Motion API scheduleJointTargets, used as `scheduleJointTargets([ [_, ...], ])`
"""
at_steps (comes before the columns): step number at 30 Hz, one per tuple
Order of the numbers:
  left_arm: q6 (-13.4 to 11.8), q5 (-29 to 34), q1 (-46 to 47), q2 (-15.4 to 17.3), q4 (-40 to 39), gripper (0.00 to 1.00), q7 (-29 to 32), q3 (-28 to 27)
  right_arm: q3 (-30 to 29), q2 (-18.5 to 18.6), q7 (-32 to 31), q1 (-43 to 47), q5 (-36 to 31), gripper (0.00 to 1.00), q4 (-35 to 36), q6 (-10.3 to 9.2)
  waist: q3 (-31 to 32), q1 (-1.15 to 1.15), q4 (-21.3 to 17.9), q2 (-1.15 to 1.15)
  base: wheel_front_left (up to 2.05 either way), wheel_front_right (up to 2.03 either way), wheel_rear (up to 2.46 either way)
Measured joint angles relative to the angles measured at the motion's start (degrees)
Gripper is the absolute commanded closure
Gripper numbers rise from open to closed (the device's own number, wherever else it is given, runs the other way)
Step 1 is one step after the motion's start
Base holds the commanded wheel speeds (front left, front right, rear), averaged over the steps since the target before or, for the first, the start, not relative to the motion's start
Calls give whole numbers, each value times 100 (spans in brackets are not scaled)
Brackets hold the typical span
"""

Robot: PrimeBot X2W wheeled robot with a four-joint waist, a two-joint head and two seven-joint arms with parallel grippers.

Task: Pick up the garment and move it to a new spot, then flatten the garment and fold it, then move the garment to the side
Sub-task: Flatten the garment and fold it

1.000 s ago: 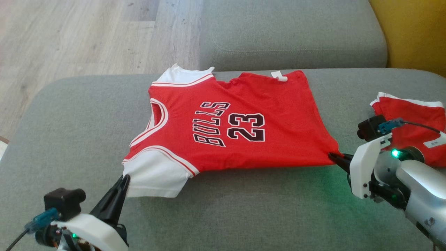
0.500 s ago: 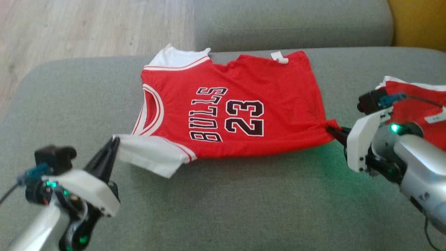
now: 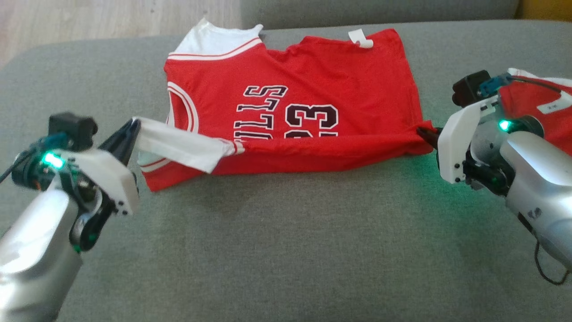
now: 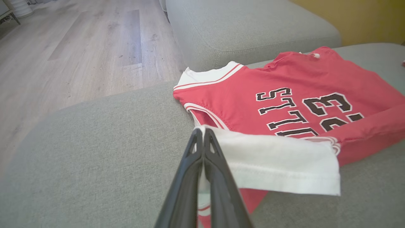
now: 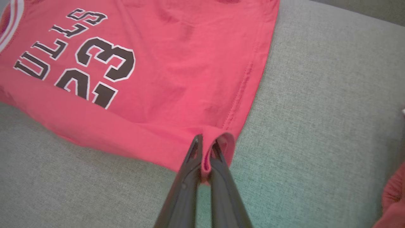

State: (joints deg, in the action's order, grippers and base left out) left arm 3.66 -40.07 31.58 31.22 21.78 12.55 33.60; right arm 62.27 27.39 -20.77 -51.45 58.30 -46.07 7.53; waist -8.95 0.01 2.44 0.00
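You're looking down on a broad grey fabric cushion [image 3: 286, 250], evenly daylit, with a green tint on its right side. Beyond it sits a second grey cushion [image 4: 246, 28] with a seam along its front. Pale wood-plank floor [image 4: 79, 57] lies to your left, and a mustard-yellow wall [image 4: 348, 15] stands behind on the right.

A broad grey cushion [image 3: 286, 250] carries everything, its woven cover showing across the near half. On its far half lies a red jersey [image 3: 313, 85] with white sleeves, spread sideways with the neck to the left and the black "23" and lettering facing up. Most of it rests flat, while its near edge and one white sleeve are raised off the cover. A second red garment [image 3: 520, 96] lies bunched on the same cushion near the right edge, apart from the jersey; beyond it stands a back cushion [image 4: 246, 28] beside a wooden floor [image 4: 79, 47].
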Motion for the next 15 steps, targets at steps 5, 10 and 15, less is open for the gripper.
scheduleJointTargets([
  [5,154,281,592,-164,662,100,-12,227,66,-168,-26,-204,-41,100,-247,0,-197,0,-45,0,0,0,0],
  [10,253,419,1052,-321,1256,100,-171,405,154,-304,-16,-342,-40,100,-426,0,-353,0,-88,0,0,0,0],
  [15,345,490,1413,-465,1703,100,-326,614,253,-376,15,-436,-40,100,-513,0,-474,-1,-115,0,0,0,0],
])
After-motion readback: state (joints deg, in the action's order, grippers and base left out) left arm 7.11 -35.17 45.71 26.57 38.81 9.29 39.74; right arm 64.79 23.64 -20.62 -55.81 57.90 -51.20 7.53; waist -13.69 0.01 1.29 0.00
